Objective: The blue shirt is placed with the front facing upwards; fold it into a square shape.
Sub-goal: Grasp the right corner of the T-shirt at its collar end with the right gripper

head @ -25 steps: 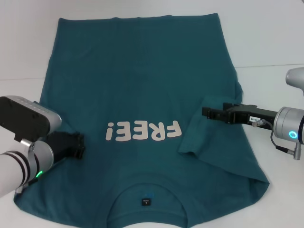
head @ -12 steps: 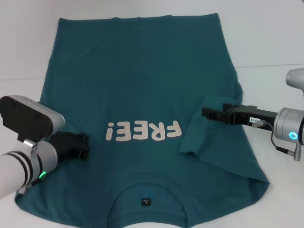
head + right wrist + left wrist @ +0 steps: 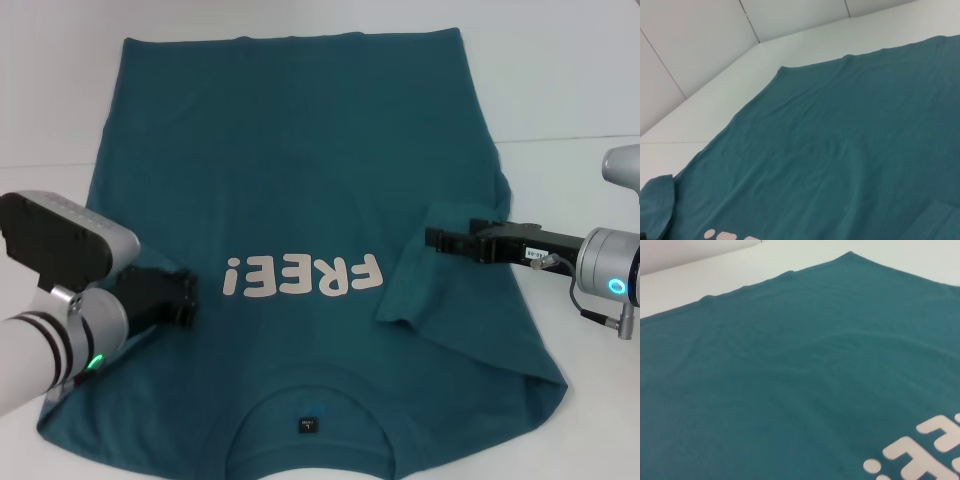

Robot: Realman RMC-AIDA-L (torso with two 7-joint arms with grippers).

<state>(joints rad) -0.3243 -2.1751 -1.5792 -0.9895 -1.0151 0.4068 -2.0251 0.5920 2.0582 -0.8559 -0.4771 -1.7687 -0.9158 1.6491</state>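
The blue shirt (image 3: 300, 150) lies spread on the white table, front up, with its whitish "FREE!" print (image 3: 300, 277) upside down to me and the black neck label (image 3: 308, 424) nearest me. My right gripper (image 3: 432, 238) is open over the right sleeve (image 3: 415, 280), which is folded inward over the body. My left gripper (image 3: 185, 297) sits low over the left side of the shirt, shut on the left sleeve cloth, just left of the print. Teal cloth (image 3: 790, 365) fills the left wrist view. The right wrist view shows the shirt (image 3: 840, 140) and the raised left sleeve fold (image 3: 655, 202).
Bare white table (image 3: 560, 90) surrounds the shirt on the left, right and far sides. White wall panels (image 3: 690, 50) rise behind the table's far edge in the right wrist view.
My left gripper has slid right toward the print, dragging the shirt's left edge inward with it. The right gripper and its folded sleeve have stayed put.
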